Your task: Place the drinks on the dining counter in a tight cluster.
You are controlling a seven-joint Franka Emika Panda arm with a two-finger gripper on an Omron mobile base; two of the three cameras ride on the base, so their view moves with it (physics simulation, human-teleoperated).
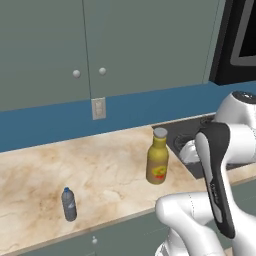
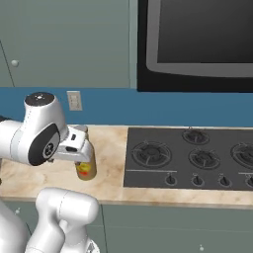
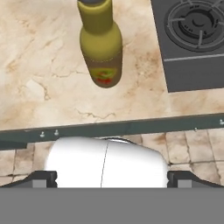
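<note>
An amber bottle (image 1: 157, 162) (image 2: 88, 170) (image 3: 101, 48) with a grey cap and a yellow-red label stands upright on the beige wall counter (image 1: 100, 165), just left of the cooktop. A small slim greyish water bottle (image 1: 69, 204) stands near that counter's front edge, further left. My gripper (image 3: 112, 178) is open, its fingertips (image 3: 43, 177) wide apart with nothing between them. It hovers above the counter's front edge, short of the amber bottle and apart from it. The squat blue bottle and the dining counter are out of view.
A black cooktop (image 2: 192, 158) (image 3: 197, 39) with several burners sits right of the amber bottle. Behind the counter are a blue backsplash with an outlet (image 1: 98, 108), grey cabinets (image 1: 75, 45) above, and a black appliance (image 2: 197, 39) over the cooktop.
</note>
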